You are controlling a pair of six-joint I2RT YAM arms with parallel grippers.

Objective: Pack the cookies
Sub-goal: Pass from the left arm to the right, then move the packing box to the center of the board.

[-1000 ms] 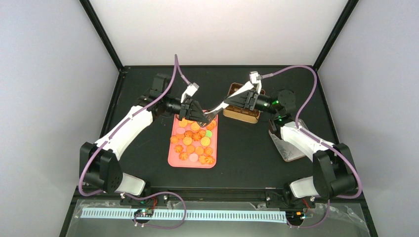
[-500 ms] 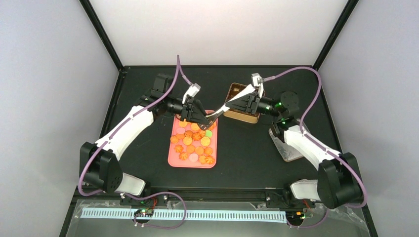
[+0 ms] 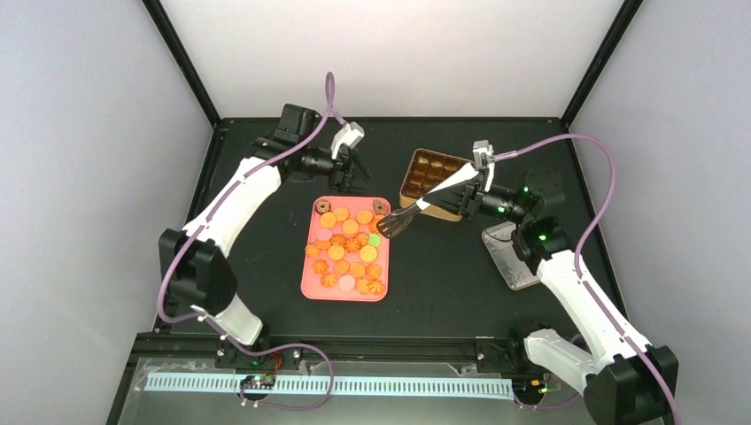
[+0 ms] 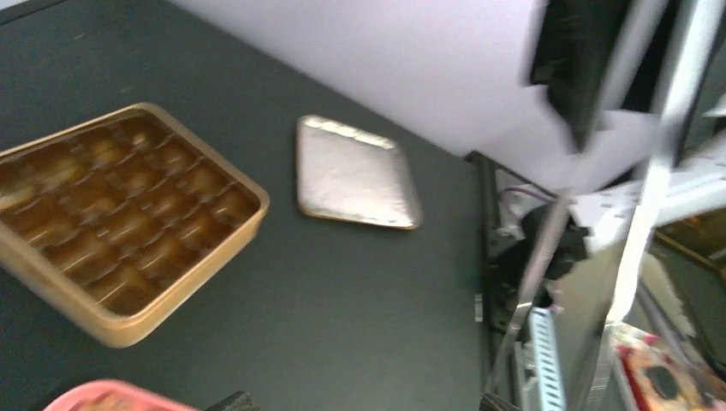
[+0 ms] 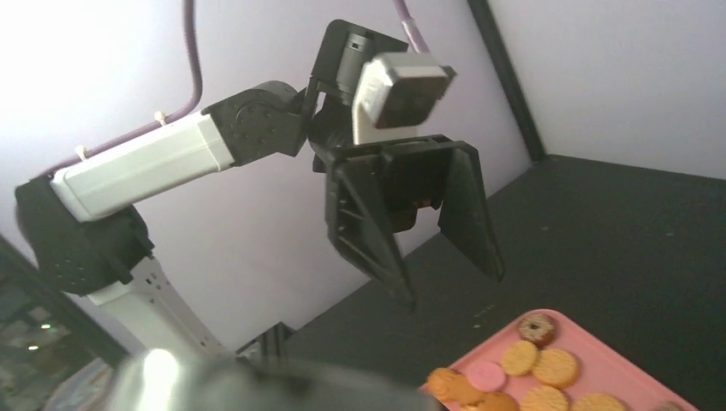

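Note:
The cookies (image 3: 345,252), mostly orange and yellow rounds, lie on a pink tray (image 3: 312,288); several show in the right wrist view as cookies (image 5: 548,368). My right gripper (image 3: 449,202) is shut on metal tongs (image 3: 416,210), whose dark tips hang over the tray's right edge. In the right wrist view the tongs (image 5: 282,385) are a grey blur. My left gripper (image 3: 347,175) hovers behind the tray's far edge, open and empty, and shows as the left gripper (image 5: 454,287) with its jaws spread. Its own view shows just a bit of the fingertips (image 4: 231,401) at the bottom edge, below the box and the lid.
A brown compartmented box (image 3: 432,181) sits right of the tray at the back, also seen as the box (image 4: 111,223). A silver lid (image 3: 512,257) lies under the right forearm, and shows as the lid (image 4: 355,171) beyond the box. Black frame posts stand at the corners.
My left gripper has opened, let go of the tongs and pulled back toward the far left. The right arm has drawn the tongs to the right, away from the left gripper.

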